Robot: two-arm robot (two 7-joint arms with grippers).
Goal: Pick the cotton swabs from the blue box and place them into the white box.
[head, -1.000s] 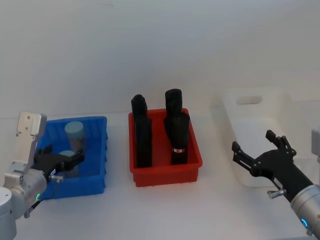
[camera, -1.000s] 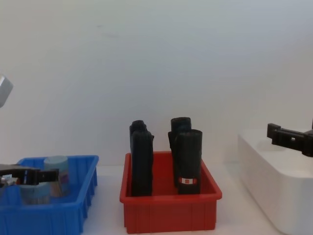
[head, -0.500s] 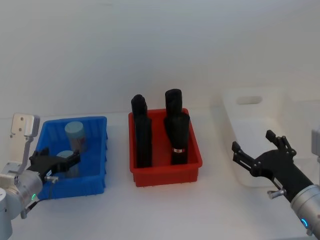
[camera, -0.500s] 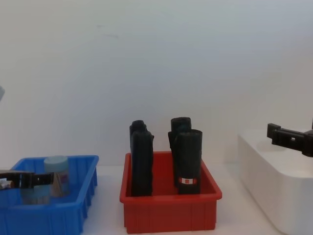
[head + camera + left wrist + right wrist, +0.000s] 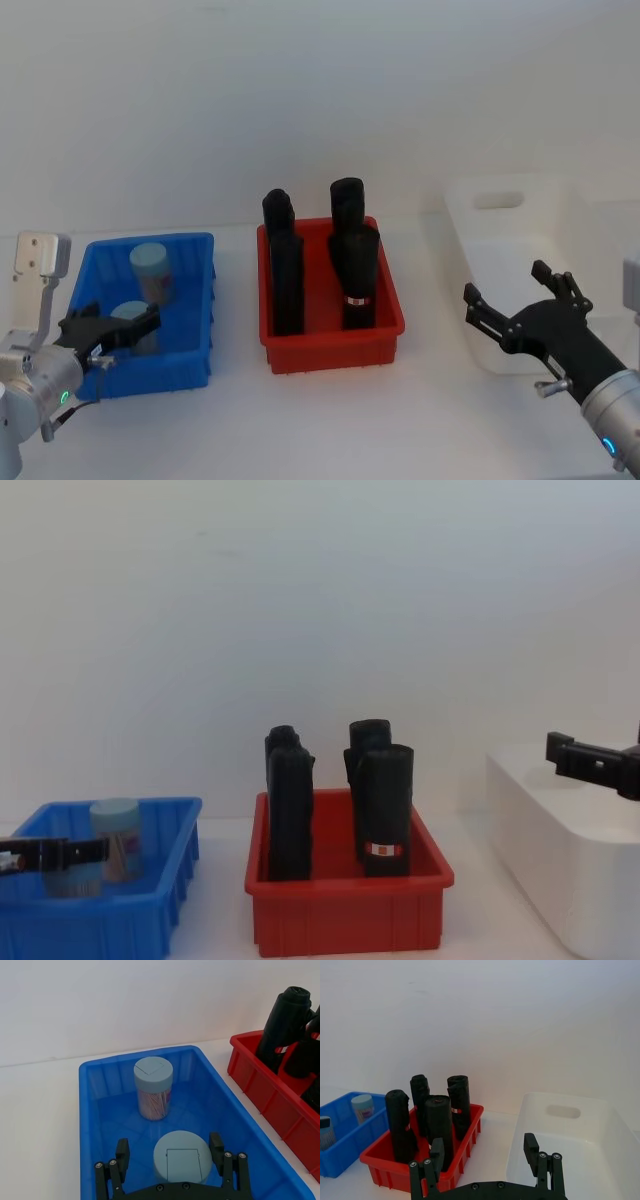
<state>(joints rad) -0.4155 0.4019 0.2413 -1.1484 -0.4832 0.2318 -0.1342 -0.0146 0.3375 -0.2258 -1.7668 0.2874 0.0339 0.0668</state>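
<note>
The left gripper (image 5: 118,325) sits low in the blue box (image 5: 160,378). Its fingers (image 5: 122,1152) are spread wide on either side of the nearer tub of cotton swabs (image 5: 182,1160), with a gap on each side, so nothing is gripped. From the head view that tub's body is mostly hidden behind the gripper. A second tub (image 5: 150,268) stands upright farther back. The right gripper (image 5: 505,283) hangs spread and empty by the white box (image 5: 500,250), its arm cut off at the frame's edge.
</note>
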